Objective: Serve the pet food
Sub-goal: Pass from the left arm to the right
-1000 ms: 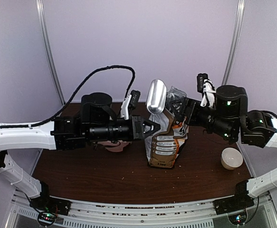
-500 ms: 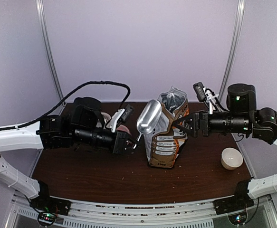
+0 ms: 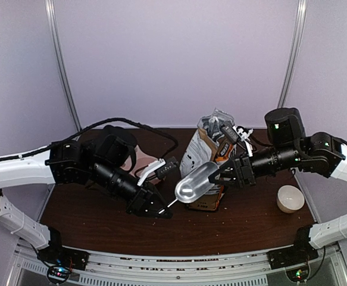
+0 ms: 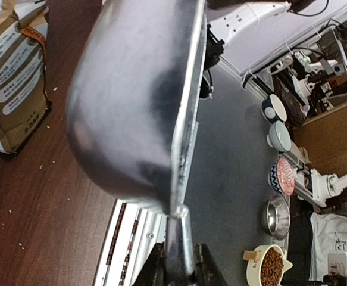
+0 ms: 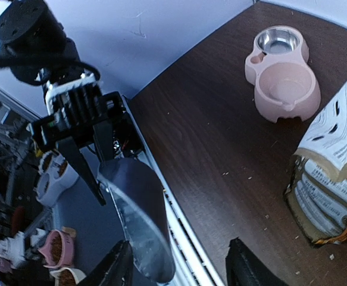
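The pet food itself is hidden inside the white-grey-orange bag (image 3: 204, 150), which stands open-topped at mid-table. My left gripper (image 3: 164, 208) is shut on the handle of the shiny metal scoop (image 3: 196, 182), held low in front of the bag. The scoop's bowl looks empty. In the left wrist view the scoop (image 4: 137, 101) fills the frame, its handle clamped at my left gripper (image 4: 179, 263). My right gripper (image 3: 222, 174) is open just right of the scoop. In the right wrist view the scoop (image 5: 140, 223) lies by the left finger of my right gripper (image 5: 182, 267).
A pink double-basin feeder (image 5: 283, 74) sits on the brown table (image 5: 221, 137) to the left of the bag (image 5: 334, 179). A white bowl (image 3: 290, 198) stands at the table's right side. Crumbs dot the tabletop. Off the table, several bowls (image 4: 271, 265) sit on the floor.
My left arm swung the scoop from above the bag's mouth down in front of the bag. My right gripper left the bag's top and dropped toward the scoop.
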Robot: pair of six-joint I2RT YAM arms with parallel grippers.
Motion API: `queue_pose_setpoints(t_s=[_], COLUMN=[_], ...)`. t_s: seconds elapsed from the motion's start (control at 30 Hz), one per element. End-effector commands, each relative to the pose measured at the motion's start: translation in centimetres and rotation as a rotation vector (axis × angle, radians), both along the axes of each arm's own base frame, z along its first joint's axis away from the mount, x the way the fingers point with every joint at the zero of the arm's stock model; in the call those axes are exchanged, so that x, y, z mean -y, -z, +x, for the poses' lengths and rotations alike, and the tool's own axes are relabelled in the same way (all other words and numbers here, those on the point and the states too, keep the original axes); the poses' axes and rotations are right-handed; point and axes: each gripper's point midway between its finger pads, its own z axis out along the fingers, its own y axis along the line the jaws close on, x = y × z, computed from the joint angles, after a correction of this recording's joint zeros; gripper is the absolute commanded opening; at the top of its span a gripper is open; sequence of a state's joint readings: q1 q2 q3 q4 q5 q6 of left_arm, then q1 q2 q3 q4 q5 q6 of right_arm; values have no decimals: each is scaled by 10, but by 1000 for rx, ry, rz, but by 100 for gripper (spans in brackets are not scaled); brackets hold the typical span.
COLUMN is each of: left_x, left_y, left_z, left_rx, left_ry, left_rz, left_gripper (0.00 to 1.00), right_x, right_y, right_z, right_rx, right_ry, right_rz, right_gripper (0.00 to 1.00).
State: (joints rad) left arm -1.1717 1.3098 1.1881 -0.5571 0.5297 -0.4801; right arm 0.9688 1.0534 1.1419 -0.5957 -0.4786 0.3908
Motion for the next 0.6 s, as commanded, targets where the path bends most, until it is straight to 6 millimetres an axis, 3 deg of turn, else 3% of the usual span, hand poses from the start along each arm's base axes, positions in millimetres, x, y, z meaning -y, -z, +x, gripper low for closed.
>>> queue_pose_setpoints(t_s=[0.0, 0.47, 0.53, 0.57], left_x=[1, -1, 0, 0], left_y=[-10, -12, -13, -13], left_z=[-18, -22, -17, -14], left_rx=[10, 15, 36, 52], left_ry=[114, 130, 109, 93], left_rz=[-29, -36, -35, -37], left_gripper=[0, 0, 2, 9], right_x=[-5, -12, -10, -10], right_y=[-16, -11, -10, -11], right_z=[-6, -21, -20, -20], right_rx=[25, 2, 5, 7], right_ry=[-64, -176, -166, -159], right_rz=[18, 15, 15, 22], right_gripper=[47, 0, 0, 0])
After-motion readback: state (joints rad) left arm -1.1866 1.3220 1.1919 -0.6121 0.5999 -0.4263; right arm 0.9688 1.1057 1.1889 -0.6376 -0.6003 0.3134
